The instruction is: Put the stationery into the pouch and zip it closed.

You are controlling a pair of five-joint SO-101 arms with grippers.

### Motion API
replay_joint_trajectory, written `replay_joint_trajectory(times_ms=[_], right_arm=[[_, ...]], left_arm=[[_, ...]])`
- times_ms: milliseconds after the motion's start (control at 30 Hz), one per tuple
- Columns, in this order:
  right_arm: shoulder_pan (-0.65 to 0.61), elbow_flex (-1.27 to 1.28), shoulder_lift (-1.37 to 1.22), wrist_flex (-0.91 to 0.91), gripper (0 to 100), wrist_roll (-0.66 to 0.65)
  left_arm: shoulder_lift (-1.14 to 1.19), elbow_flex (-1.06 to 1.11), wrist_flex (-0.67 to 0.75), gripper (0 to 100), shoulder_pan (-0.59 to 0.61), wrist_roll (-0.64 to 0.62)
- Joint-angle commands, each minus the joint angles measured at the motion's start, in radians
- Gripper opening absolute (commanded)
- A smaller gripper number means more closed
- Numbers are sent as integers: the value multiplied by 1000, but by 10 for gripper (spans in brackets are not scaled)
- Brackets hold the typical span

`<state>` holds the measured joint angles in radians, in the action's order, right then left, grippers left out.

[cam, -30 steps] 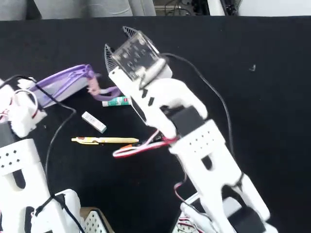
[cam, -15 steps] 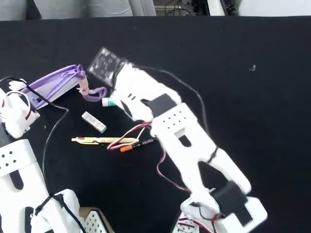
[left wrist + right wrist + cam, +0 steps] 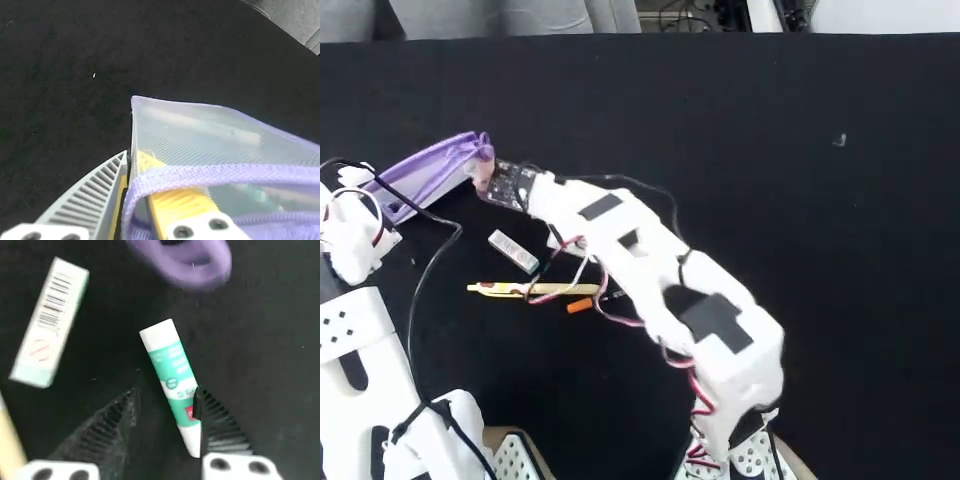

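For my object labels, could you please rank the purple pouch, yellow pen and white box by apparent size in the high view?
1. purple pouch, broadest.
2. yellow pen, about as long but far thinner.
3. white box, clearly smallest.
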<state>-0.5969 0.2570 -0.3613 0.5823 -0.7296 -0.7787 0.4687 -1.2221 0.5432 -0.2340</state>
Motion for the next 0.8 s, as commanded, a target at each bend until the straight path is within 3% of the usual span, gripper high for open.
replay_joint_trajectory(times_ms=[0,333,533,767], right_arm=[[-12,-196,-96,61,166,-21],[14,-407,-252,138,165,-28],[40,-513,-311,218,8,-28],[121,-628,-303,358,11,-23]], left_arm=[[-12,-59,20,28,10,-6],[-12,-59,20,28,10,-6],[-12,-58,20,28,10,-6],[-12,-58,20,28,10,-6]])
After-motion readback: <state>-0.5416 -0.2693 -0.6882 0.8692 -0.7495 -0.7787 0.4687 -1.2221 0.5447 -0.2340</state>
